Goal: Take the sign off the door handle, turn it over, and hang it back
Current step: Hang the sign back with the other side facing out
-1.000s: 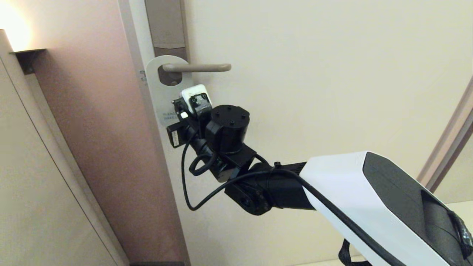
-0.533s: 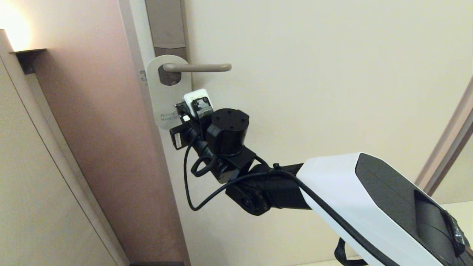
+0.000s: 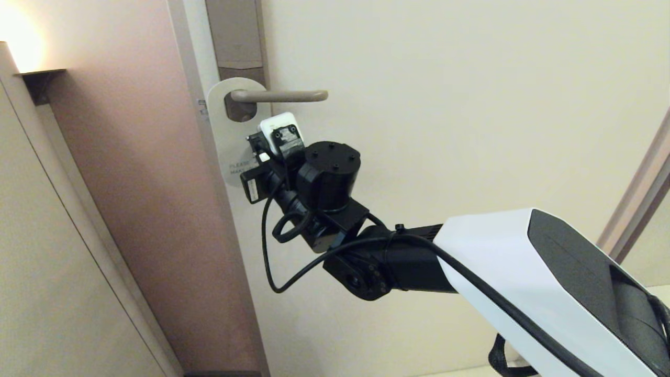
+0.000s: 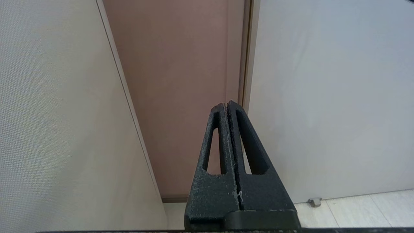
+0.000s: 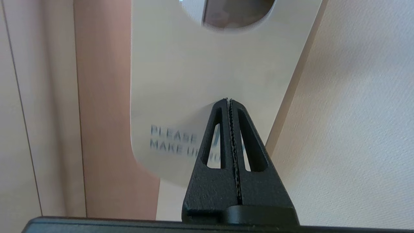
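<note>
The sign (image 3: 230,139) hangs by its oval hole on the door handle (image 3: 282,96), white face out, with blue "PLEASE MAKE UP" lettering showing. In the right wrist view the sign (image 5: 194,74) fills the upper middle. My right gripper (image 5: 228,100) is shut and empty. Its tips are up against the sign's face above the lettering, below the hole. In the head view the right wrist (image 3: 293,157) hides those fingers. My left gripper (image 4: 226,104) is shut and empty, parked low and pointing at the door's edge.
The tall brownish backplate (image 3: 233,31) rises above the handle on the cream door (image 3: 445,104). A pinkish door frame (image 3: 141,157) and a beige wall panel (image 3: 47,262) stand to the left. A door stop (image 4: 315,201) sits on the floor tiles.
My right wrist dipped a little and then rose and moved in again toward the sign. The sign swayed slightly and stays on the handle. The fingers remain shut.
</note>
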Available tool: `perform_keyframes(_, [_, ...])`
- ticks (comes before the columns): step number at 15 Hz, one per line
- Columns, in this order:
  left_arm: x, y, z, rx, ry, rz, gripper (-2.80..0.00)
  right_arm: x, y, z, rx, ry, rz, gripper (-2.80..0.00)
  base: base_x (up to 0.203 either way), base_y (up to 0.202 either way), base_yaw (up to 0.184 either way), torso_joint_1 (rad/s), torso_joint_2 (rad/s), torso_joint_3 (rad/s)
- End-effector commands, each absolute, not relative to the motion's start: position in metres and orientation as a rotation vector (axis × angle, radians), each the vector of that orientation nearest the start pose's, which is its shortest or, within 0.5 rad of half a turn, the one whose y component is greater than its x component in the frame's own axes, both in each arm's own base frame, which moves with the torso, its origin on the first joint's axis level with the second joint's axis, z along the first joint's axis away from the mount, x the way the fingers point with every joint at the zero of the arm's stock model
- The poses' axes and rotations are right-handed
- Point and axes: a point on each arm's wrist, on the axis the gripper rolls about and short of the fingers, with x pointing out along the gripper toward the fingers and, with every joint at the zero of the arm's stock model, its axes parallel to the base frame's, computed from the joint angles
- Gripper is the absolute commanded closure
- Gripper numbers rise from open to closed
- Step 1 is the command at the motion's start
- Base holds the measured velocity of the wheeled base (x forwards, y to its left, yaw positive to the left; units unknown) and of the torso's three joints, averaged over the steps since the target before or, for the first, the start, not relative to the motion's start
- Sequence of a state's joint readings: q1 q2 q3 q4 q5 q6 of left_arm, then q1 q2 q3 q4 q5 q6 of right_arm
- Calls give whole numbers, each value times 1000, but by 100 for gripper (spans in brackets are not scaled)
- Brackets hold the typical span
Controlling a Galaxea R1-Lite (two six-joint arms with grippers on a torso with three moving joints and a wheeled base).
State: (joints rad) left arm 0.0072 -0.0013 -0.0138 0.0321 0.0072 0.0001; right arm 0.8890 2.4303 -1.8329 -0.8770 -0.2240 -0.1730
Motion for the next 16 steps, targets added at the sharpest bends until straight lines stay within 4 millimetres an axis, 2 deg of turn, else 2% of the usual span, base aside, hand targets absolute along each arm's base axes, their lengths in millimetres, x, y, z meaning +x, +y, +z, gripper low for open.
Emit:
perform_keyframes(1, [-24, 0, 76, 0, 18, 15, 0, 324, 390, 197, -16, -310, 632, 0, 0, 0, 0, 0, 0, 0])
perform_keyframes(6, [-24, 0, 76, 2, 18, 15, 0, 315, 381, 201, -29, -284, 643, 0, 0, 0, 0, 0, 0, 0])
perform_keyframes(16, [-24, 0, 76, 0, 18, 15, 0, 308, 380, 207, -27, -285, 700, 0, 0, 0, 0, 0, 0, 0])
